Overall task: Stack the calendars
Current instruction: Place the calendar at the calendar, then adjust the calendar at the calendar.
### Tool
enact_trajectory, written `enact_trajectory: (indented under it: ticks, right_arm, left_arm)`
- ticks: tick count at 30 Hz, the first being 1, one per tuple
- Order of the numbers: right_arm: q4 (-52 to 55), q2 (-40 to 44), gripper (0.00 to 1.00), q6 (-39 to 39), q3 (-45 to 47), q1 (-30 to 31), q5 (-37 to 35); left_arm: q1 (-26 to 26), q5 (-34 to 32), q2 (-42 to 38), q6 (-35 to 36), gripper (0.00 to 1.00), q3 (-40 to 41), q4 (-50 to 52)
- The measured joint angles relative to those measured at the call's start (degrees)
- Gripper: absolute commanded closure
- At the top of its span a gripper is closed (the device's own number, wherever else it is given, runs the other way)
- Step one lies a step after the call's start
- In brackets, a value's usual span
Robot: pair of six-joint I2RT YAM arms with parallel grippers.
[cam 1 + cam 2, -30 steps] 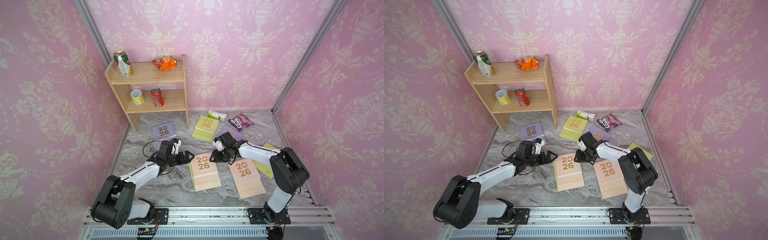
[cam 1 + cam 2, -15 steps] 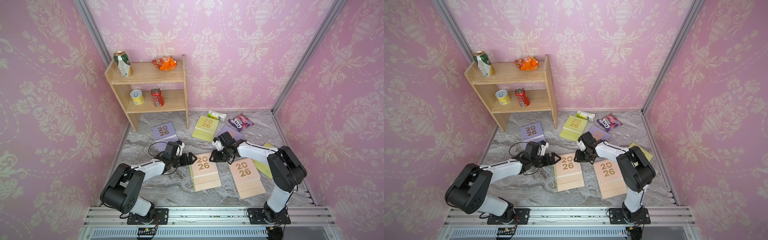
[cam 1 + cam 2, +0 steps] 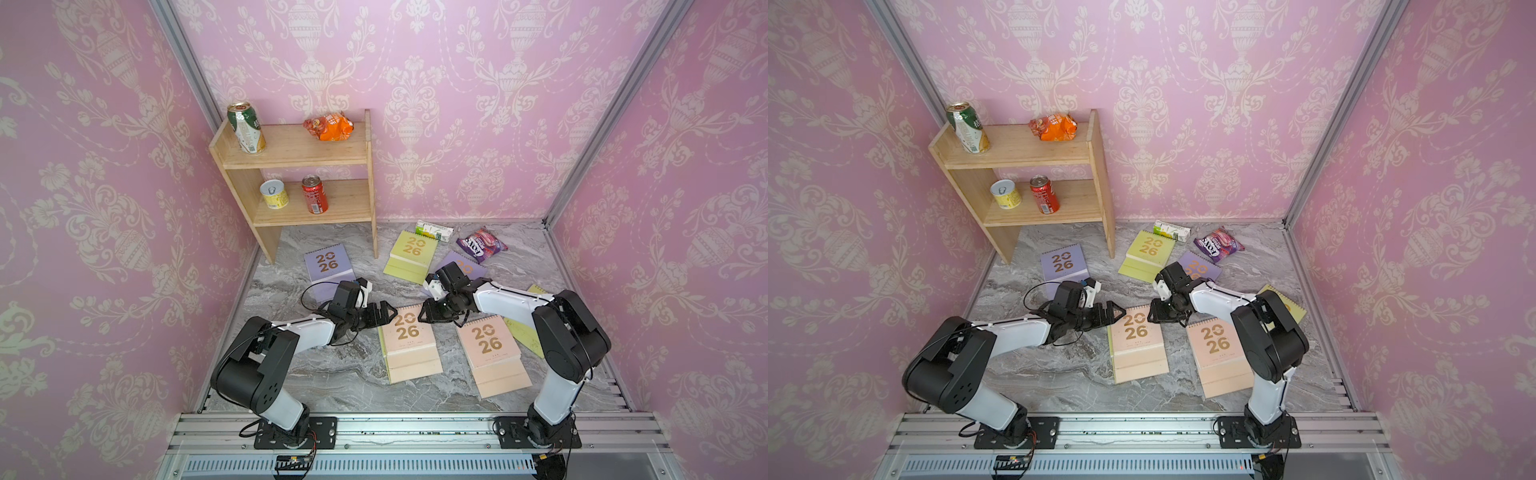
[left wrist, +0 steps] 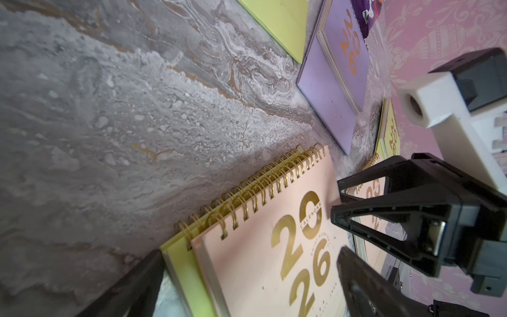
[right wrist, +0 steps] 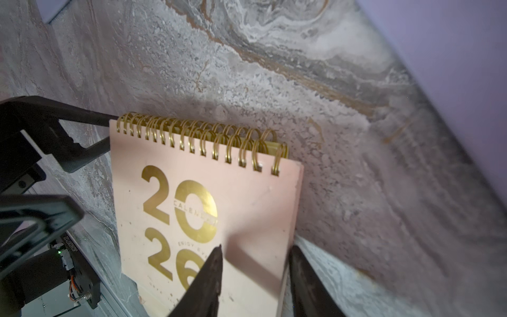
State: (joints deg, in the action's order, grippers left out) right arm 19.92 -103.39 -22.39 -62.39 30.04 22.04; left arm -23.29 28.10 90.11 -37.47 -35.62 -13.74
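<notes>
A peach calendar point(image 3: 409, 345) lies on a yellow-green one in the middle of the floor. My left gripper point(image 3: 388, 311) is wide open, its fingers either side of that pile's spiral corner point(image 4: 247, 280). My right gripper point(image 3: 424, 313) stands at the opposite top corner. Its jaws are partly apart, one finger point(image 5: 214, 269) over the cover and the other beside the edge. A second peach calendar point(image 3: 492, 353) lies to the right, with a yellow-green one point(image 3: 523, 336) under my right arm. Further back lie a lilac calendar point(image 3: 328, 266), a yellow-green one point(image 3: 411, 255) and a half-hidden lilac one point(image 3: 467, 268).
A wooden shelf point(image 3: 299, 183) with cans and an orange bag stands at the back left. A green-white carton point(image 3: 434, 230) and a purple snack packet point(image 3: 481, 244) lie by the back wall. Pink walls close in both sides; a metal rail point(image 3: 395, 428) runs along the front.
My left gripper has come down a little at the middle peach calendar's spiral corner. The right gripper has stayed at the other corner.
</notes>
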Motion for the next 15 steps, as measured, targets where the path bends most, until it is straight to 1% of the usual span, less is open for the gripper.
enact_trajectory:
  ticks: [15]
  right_arm:
    - [0.2, -0.4, 0.58, 0.6, -0.3, -0.1, 0.0]
  left_arm:
    - [-0.2, 0.0, 0.8, -0.6, 0.01, -0.7, -0.4]
